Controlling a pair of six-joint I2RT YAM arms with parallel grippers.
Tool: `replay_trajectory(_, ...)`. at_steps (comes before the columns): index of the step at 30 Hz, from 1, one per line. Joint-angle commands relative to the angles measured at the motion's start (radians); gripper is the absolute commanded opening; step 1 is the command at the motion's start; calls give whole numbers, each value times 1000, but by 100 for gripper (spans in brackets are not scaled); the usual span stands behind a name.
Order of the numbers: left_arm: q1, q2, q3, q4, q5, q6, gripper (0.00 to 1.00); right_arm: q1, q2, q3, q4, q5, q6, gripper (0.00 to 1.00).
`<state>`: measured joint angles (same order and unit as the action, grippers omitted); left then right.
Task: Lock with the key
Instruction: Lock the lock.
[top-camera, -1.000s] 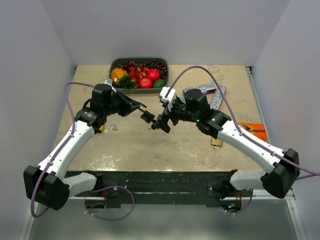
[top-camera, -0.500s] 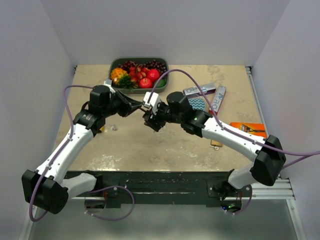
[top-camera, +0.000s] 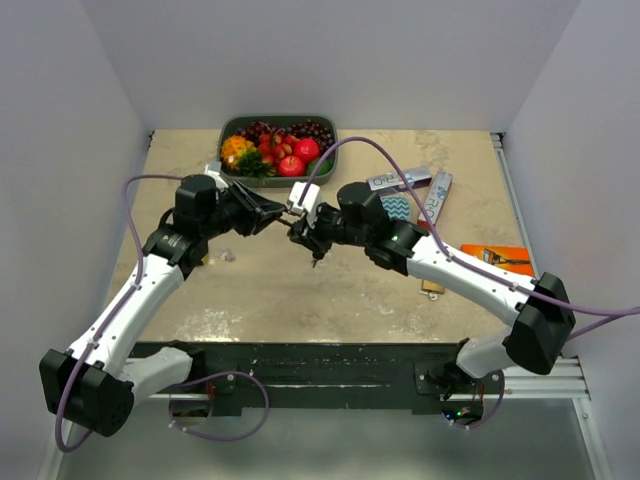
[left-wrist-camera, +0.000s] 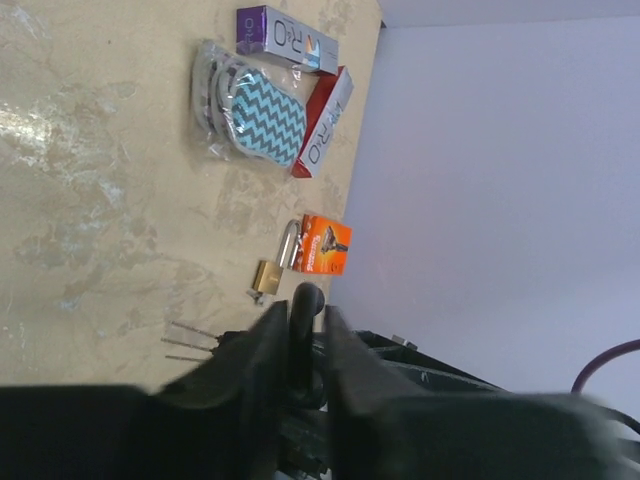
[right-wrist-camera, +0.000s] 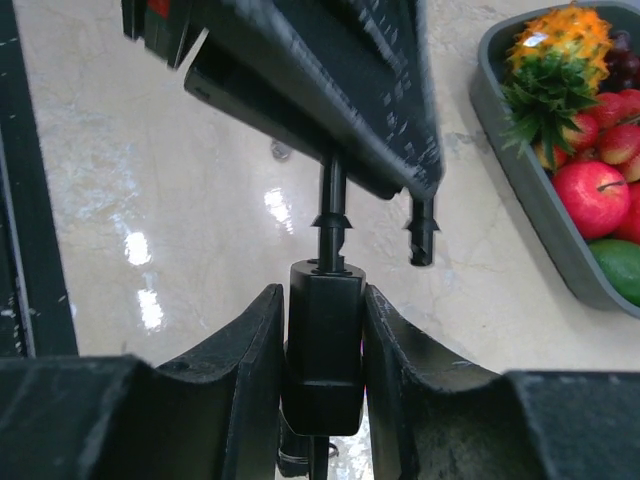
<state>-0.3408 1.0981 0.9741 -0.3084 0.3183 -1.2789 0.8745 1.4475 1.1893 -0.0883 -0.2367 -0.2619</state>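
- The black block (right-wrist-camera: 323, 340) is a small, matte, box-shaped piece with squared edges. You see it standing upright in the right wrist view.
- A thin black stem (right-wrist-camera: 331, 215) with a small collar partway along runs straight up from the top of the block.
- Both pieces are held in the air above the middle of the table (top-camera: 300, 300), where your two arms meet.
- Your right gripper (right-wrist-camera: 323, 300) is clamped on the block, with one finger pressed flat against each side.
- Your left gripper (left-wrist-camera: 305, 320) has its fingers drawn almost together, with only the stem pinched between them.
- In the right wrist view, the left gripper sits directly above the block. A second short black pin (right-wrist-camera: 422, 235) hangs beside the stem, but you cannot tell what it belongs to.
- On the table by the right arm, a brass padlock (left-wrist-camera: 270, 275) lies flat beside an orange card (left-wrist-camera: 325, 245).
- Further out lie a teal zigzag pouch (left-wrist-camera: 262, 112), a purple box (left-wrist-camera: 285, 37) and a red box (left-wrist-camera: 325, 125), packed close together.
- At the far edge, a dark green tray (top-camera: 280, 120) holds fruit, including red apples (top-camera: 291, 165).
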Motion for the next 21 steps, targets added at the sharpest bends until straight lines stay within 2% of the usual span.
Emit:
replay_trajectory(1, 6, -78, -3, 43, 13, 61, 37, -20, -82, 0, 0, -114, 12, 0)
replay_trajectory(2, 13, -99, -11, 37, 8, 113, 43, -38, -91, 0, -10, -160, 22, 0)
replay_trajectory(3, 17, -109, -20, 57, 10, 153, 62, -49, -108, 4, -20, -186, 36, 0)
replay_trajectory(5, 45, -130, -31, 57, 37, 245, 74, -83, -124, 7, -56, -270, 50, 0)
replay_trajectory(6, 61, -136, -31, 60, 66, 362, 83, -95, -140, 12, -68, -294, 61, 0)
replay_trajectory(8, 107, -116, 1, 45, 187, 528, 91, -121, -151, 18, -116, -349, 62, 0)
replay_trajectory(9, 118, -106, 21, 29, 243, 738, 99, -129, -157, 27, -134, -404, 61, 0)
replay_trajectory(10, 120, -96, 53, 23, 380, 870, 99, -135, -164, 30, -177, -427, 53, 0)
replay_trajectory(11, 121, -84, 73, -1, 419, 1115, 99, -140, -167, 33, -198, -449, 46, 0)
replay_trajectory(13, 120, -92, 101, -93, 519, 1374, 99, -138, -180, 39, -244, -504, 24, 0)
replay_trajectory(14, 121, -115, 98, -106, 553, 1591, 99, -140, -183, 41, -255, -527, 20, 0)
replay_trajectory(16, 120, -141, 78, -196, 657, 1821, 96, -140, -180, 52, -290, -573, 23, 0)
replay_trajectory(17, 117, -165, 68, -218, 680, 1983, 93, -137, -179, 56, -307, -584, 18, 0)
replay_trajectory(21, 24, -175, 55, -277, 685, 2182, 82, -138, -162, 72, -344, -635, 26, 0)
